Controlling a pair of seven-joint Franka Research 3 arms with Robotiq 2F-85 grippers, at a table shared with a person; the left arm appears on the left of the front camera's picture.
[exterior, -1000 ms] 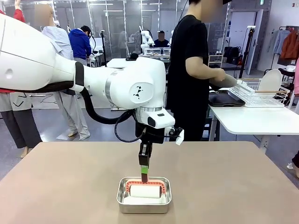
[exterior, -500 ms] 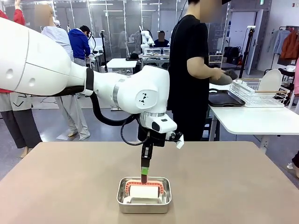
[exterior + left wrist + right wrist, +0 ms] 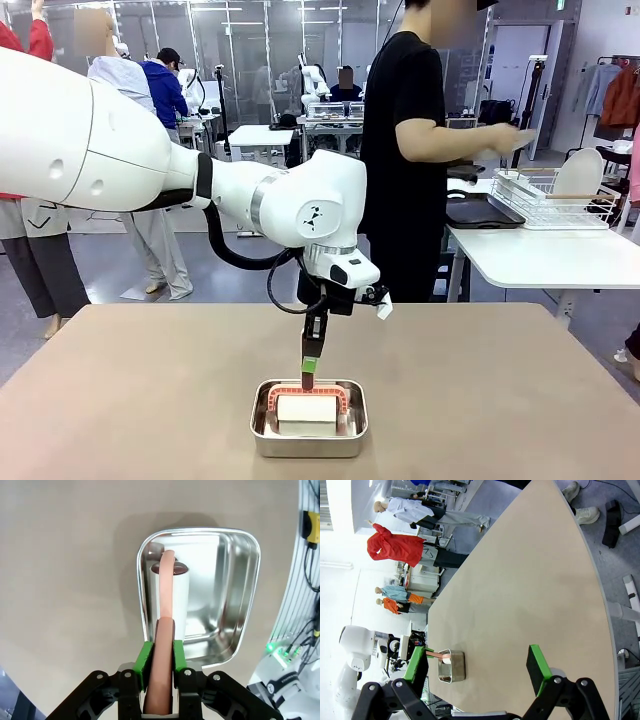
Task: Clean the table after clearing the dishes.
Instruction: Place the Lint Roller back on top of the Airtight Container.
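The left pincer (image 3: 309, 372) clamps the pink handle (image 3: 162, 680) of the white roller (image 3: 306, 409) inside the steel pan (image 3: 308, 420) at the tabletop's (image 3: 480, 390) near middle, while the right pincer (image 3: 479, 666) hangs spread apart above the tabletop's edge.

Busy workshop floor behind the white side table (image 3: 545, 255).

Grey floor (image 3: 110, 275) runs back from that side table to glass partitions (image 3: 250, 45) along the far wall. On the side table sits a white wire dish rack (image 3: 560, 200). Right of it, clothes hang on a rail (image 3: 615, 95). Left of it, further worktables (image 3: 262, 135) stand under bright, even light.
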